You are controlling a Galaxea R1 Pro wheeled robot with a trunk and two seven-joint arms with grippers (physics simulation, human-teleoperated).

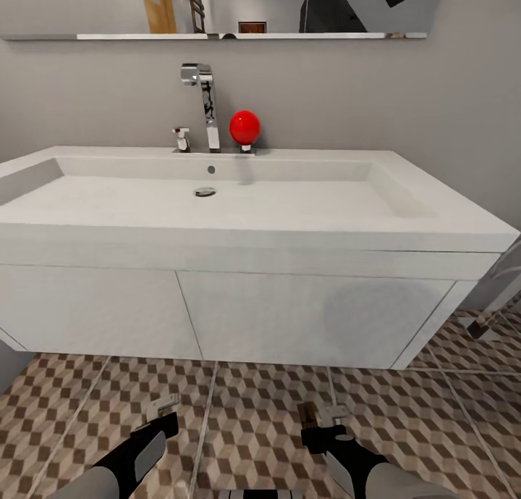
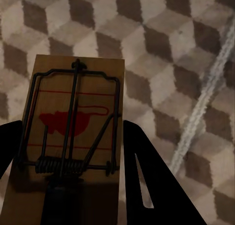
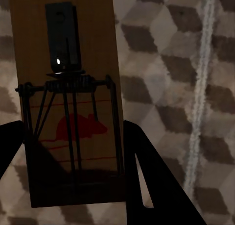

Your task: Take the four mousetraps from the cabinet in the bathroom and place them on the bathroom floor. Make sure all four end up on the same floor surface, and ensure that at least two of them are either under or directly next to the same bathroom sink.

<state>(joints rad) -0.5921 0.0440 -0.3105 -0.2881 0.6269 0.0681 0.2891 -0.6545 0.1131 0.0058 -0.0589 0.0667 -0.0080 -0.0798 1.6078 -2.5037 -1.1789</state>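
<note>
Both grippers hang low over the cube-patterned bathroom floor point(image 1: 253, 434), just in front of the white vanity point(image 1: 289, 311) under the wide white sink point(image 1: 253, 231) with its chrome faucet point(image 1: 208, 104). My left gripper point(image 1: 163, 406) point(image 2: 71, 137) is shut on a tan mousetrap point(image 2: 73, 122) with a red mouse print, its board flanked by both dark fingers. My right gripper point(image 1: 325, 416) point(image 3: 71, 137) is likewise shut on a second mousetrap point(image 3: 68, 102) point(image 1: 307, 412). The cabinet and the other mousetraps are out of view.
A red ball point(image 1: 244, 127) sits on the sink's back ledge beside the faucet. A mirror point(image 1: 217, 6) hangs above on the grey wall. The vanity is wall-hung, with floor showing beneath its lower edge. Tiles stretch to the right past the vanity's corner point(image 1: 463, 368).
</note>
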